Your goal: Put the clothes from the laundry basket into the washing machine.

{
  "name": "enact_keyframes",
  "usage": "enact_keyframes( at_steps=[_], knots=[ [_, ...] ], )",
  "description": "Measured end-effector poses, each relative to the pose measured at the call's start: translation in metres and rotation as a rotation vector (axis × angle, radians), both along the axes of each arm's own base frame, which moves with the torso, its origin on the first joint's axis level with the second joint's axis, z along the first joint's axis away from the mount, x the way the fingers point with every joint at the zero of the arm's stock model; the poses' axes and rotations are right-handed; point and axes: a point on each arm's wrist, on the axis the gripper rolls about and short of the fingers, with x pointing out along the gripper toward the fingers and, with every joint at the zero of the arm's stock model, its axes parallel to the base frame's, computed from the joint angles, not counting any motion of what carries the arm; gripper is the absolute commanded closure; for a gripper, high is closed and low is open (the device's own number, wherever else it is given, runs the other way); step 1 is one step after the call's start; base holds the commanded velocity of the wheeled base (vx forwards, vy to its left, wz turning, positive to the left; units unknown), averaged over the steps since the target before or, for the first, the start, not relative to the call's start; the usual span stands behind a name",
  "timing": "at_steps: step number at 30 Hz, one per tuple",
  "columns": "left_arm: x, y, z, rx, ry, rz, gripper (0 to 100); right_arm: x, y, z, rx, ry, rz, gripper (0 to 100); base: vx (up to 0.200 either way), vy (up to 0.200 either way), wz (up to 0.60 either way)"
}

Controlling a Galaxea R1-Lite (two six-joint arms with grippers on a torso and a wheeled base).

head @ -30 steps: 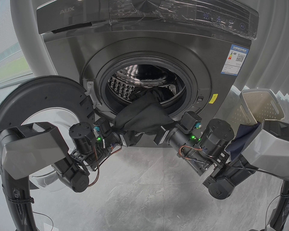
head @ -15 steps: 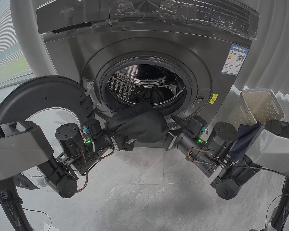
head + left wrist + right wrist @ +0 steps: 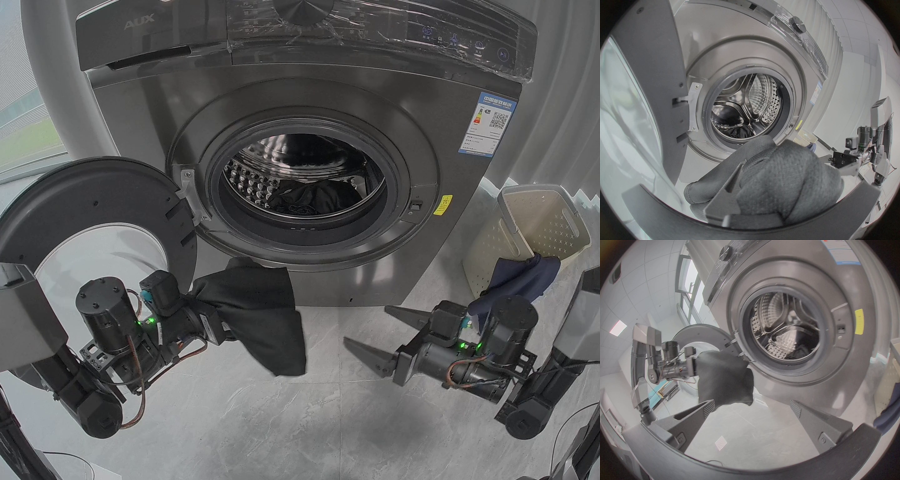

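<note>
The washing machine (image 3: 144,119) carries a maker's mark (image 3: 139,23), a blue-edged label (image 3: 488,124) with square code, a yellow sticker (image 3: 442,205)

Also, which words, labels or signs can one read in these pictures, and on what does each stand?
On the washing machine, drawer front: a brand logo in pale letters, the sole legible print.
Upper right front: a blue and white label, print and code square too small to read.
Beside the door opening: a yellow sticker, unreadable.
On the control panel: symbols, blurred.
</note>
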Motion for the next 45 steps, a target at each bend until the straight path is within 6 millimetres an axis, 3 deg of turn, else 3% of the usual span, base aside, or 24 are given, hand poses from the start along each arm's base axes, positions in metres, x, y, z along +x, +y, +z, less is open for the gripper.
enact_keyframes(
  at_steps=[6,10,23,45],
  knots=[
    [-0.01,0.006,0.009,-0.016,-0.018,0.001,100,0.008,-0.031,0.01,0.021,-0.012,-0.109,0,0.0,0.0,0.0],
    [-0.013,0.006,0.013,-0.022,-0.031,-0.003,100,0.011,-0.038,0.014,0.036,-0.019,-0.176,0,0.0,0.0,0.0],
    [-0.016,0.009,0.014,-0.014,-0.035,0.0,100,0.017,-0.036,0.017,0.091,-0.006,-0.266,0,0.0,0.0,0.0],
    [-0.03,-0.001,0.007,0.029,-0.016,-0.054,100,0.011,-0.028,0.014,0.085,0.008,-0.23,0,0.191,0.0,0.0]
  ],
)
